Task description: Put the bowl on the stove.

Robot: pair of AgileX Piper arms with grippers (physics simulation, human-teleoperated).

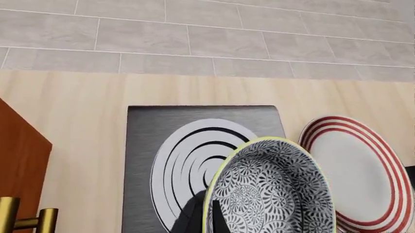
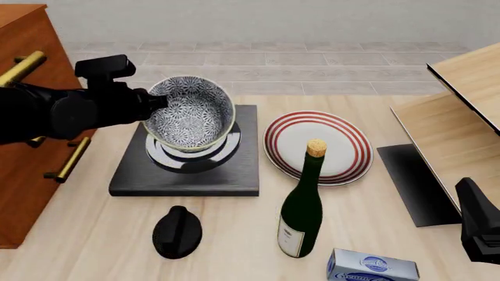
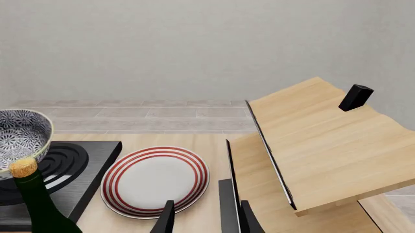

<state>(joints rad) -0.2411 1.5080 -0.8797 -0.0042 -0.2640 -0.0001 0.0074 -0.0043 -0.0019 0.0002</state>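
The floral bowl (image 2: pixel 189 113) with a pale yellow-green rim hangs tilted just above the round burner of the black stove (image 2: pixel 187 172); its shadow falls on the rings. My left gripper (image 2: pixel 154 100) is shut on the bowl's left rim, and in the left wrist view the bowl (image 1: pixel 269 191) fills the lower middle, over the stove (image 1: pixel 146 141), with the left gripper (image 1: pixel 209 221) pinching its edge. My right gripper (image 3: pixel 207 221) stands open and empty at the table's near right, far from the bowl (image 3: pixel 19 132).
A white plate with red rings (image 2: pixel 317 146) lies right of the stove. A corked dark bottle (image 2: pixel 302 205), a black knob-like object (image 2: pixel 177 232) and a blue-white box (image 2: pixel 373 266) stand nearer. A wooden cabinet (image 2: pixel 23 175) is at left; a wooden shelf (image 2: pixel 461 99) and thin dark panel (image 2: pixel 414 181) at right.
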